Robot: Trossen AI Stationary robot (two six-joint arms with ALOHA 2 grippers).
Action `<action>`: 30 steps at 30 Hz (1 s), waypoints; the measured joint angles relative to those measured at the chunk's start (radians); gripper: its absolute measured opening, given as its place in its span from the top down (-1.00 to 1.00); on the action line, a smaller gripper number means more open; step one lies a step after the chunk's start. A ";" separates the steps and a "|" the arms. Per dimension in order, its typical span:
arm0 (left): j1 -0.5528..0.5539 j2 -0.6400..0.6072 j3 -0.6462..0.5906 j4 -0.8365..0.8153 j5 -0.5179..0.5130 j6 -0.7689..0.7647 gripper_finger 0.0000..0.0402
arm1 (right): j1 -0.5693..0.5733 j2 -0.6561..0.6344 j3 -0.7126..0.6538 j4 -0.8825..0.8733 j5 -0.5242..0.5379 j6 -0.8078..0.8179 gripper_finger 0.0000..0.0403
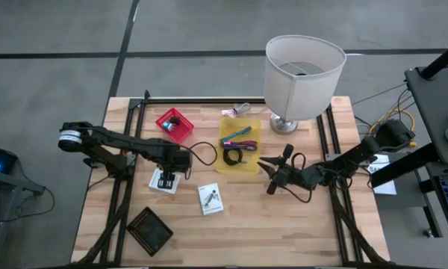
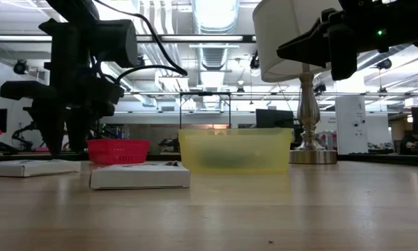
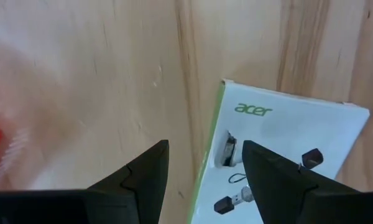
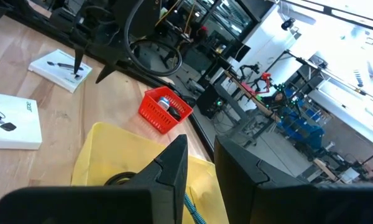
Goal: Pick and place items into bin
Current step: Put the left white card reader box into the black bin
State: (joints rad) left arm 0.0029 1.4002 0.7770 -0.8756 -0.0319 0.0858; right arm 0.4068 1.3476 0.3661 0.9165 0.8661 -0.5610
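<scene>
Right now your left tool (image 1: 166, 178), fingers spread, hangs directly over the flat white printed card (image 1: 164, 181) at the high view's centre-left (right tool (image 1: 272, 173), slightly parted and empty, waits beside the translucent yellow plastic bin (image 1: 239, 147)).

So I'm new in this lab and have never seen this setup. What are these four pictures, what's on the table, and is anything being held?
It is a robot with two dark arms at a wooden table, each ending in a two-finger gripper. One picture looks straight down from above, one looks level across the tabletop, and the other two come from cameras on the wrists.

On the table are a yellow bin holding a coiled black cable and slim tools, a red basket, two white boxes, a black tray and a lamp.

The left gripper hangs open over one white box. The right gripper is open beside the bin. Neither holds anything.
</scene>
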 joint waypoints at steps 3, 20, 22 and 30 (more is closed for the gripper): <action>0.000 0.000 -0.006 0.003 -0.002 -0.002 0.06 | 0.000 0.000 0.000 0.000 0.000 0.000 0.66; 0.000 0.000 -0.062 0.123 -0.002 -0.003 0.06 | 0.000 0.000 0.000 0.000 0.000 0.000 0.66; 0.000 0.000 -0.059 0.120 -0.002 -0.002 0.06 | 0.000 0.000 0.000 0.000 0.000 0.000 0.66; 0.000 0.000 -0.035 0.125 -0.012 0.003 0.06 | 0.000 0.000 0.000 0.000 0.000 0.000 0.66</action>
State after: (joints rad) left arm 0.0029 1.4002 0.7417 -0.7505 -0.0440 0.0891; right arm 0.4068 1.3476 0.3661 0.9164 0.8661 -0.5612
